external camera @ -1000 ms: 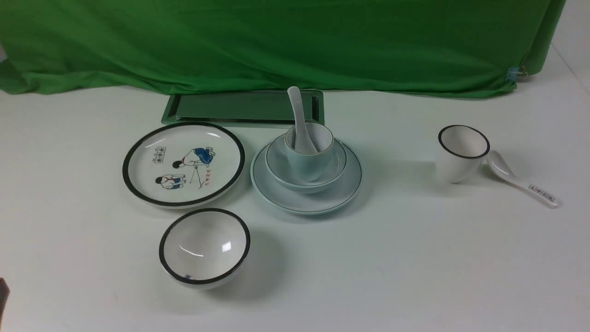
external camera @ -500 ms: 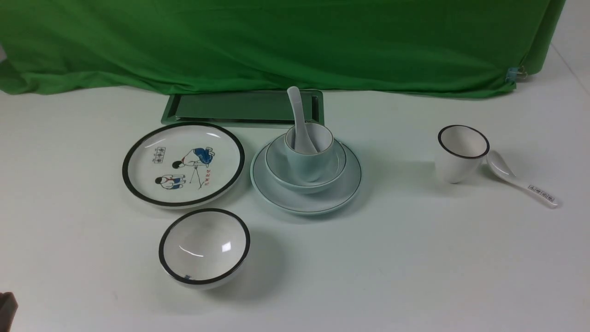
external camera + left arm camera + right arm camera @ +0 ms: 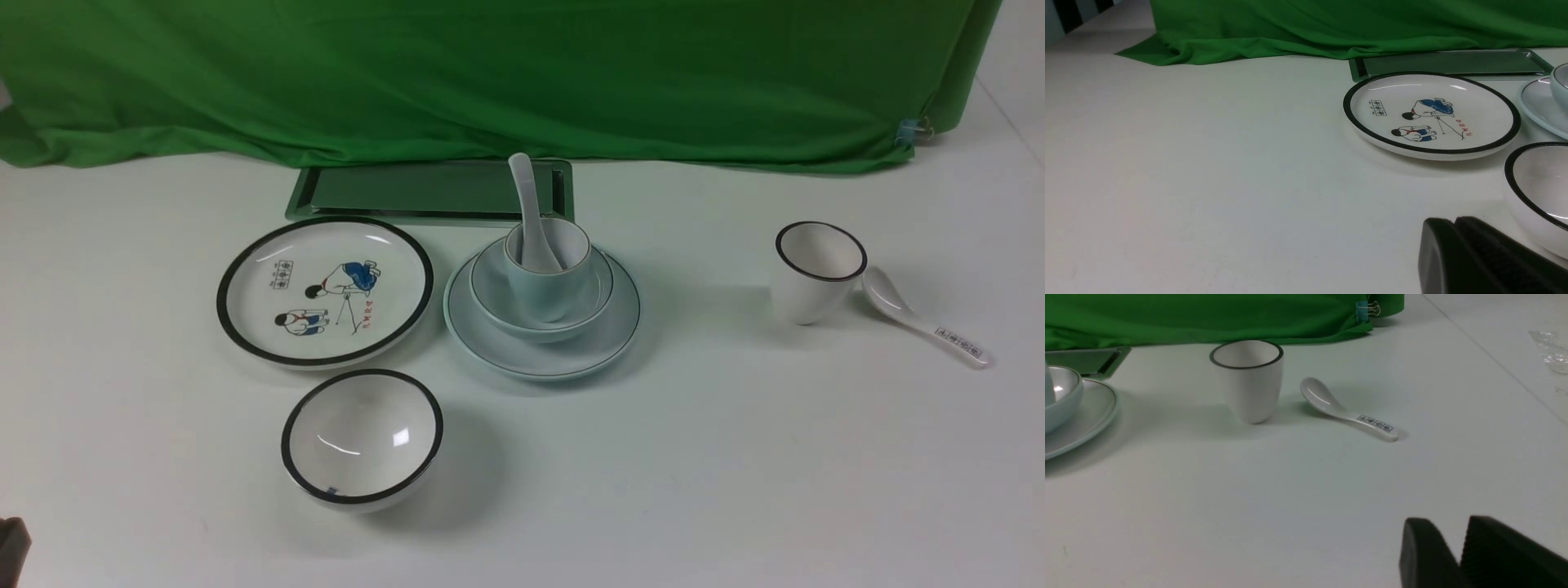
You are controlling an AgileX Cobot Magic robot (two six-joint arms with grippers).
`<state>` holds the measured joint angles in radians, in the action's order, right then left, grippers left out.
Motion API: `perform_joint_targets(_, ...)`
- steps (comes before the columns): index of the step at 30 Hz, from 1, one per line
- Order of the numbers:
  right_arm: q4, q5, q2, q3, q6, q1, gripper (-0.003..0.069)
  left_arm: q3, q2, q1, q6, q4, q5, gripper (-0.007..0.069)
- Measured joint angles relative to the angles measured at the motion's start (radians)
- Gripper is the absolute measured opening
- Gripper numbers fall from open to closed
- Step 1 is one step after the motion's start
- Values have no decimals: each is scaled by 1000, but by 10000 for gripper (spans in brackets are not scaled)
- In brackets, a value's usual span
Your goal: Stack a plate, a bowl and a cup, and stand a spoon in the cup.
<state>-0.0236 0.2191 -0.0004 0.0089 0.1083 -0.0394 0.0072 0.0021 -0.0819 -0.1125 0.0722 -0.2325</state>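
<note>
The pale plate (image 3: 542, 356) lies at the table's middle with the pale bowl (image 3: 498, 304) on it. The small cup (image 3: 549, 286) stands in the bowl. The plain white spoon (image 3: 526, 204) stands in the cup, its handle leaning back and left. The plate's edge (image 3: 1090, 416) and the bowl (image 3: 1063, 396) also show in the right wrist view. My left gripper (image 3: 1455, 222) is shut and empty, low at the near left; only a dark bit of it (image 3: 12, 551) shows in the front view. My right gripper (image 3: 1447, 522) has a narrow gap, is empty, and sits well in front of the marked spoon.
A black-rimmed cartoon plate (image 3: 325, 290) lies left of the stack. A black-rimmed white bowl (image 3: 362, 437) sits in front of it. A conical black-rimmed cup (image 3: 816, 273) and a marked spoon (image 3: 927, 327) are at the right. A metal tray (image 3: 424, 189) lies before the green cloth.
The dark bit of my left gripper at the lower left corner has sunk slightly and come a little inward. The stack and other dishes have not moved.
</note>
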Motion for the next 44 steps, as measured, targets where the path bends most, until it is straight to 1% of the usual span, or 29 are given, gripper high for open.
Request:
perform_joint_targets(13,0,0,0,0,0,0,237,0,0,0,0,0,0,-30)
perform_joint_targets(44,0,0,0,0,0,0,242,0,0,0,0,0,0,-30)
